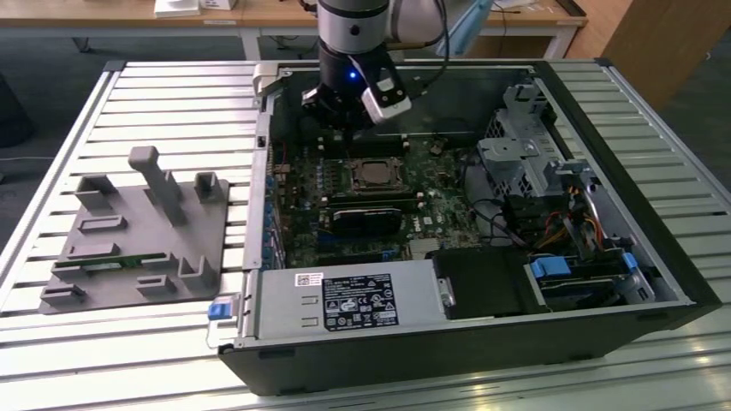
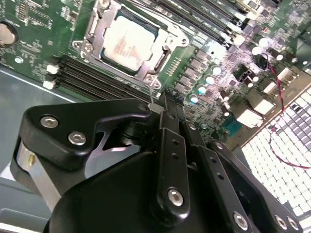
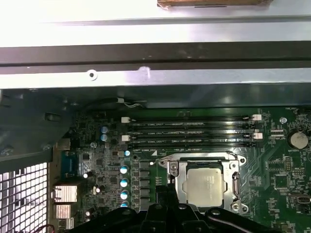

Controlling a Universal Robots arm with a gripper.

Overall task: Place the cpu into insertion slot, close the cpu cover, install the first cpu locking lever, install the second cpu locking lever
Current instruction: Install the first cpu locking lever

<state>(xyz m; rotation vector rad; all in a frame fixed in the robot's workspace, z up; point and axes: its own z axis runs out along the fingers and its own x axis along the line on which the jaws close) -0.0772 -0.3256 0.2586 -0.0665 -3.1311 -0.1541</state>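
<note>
Cpu (image 3: 206,183) sits in insertion slot (image 3: 204,156) w/ cpu cover (image 3: 181,182) down.

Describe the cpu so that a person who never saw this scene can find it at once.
Look into the open black computer case and find the green motherboard inside. Next to its long black memory slots sits the cpu: a flat square, framed by the silver cpu cover. No neighbour has its pale silvery top.

Pale matt metal tops the cpu (image 3: 206,187) (the cpu cover (image 3: 181,177): shinier bare metal).
</note>
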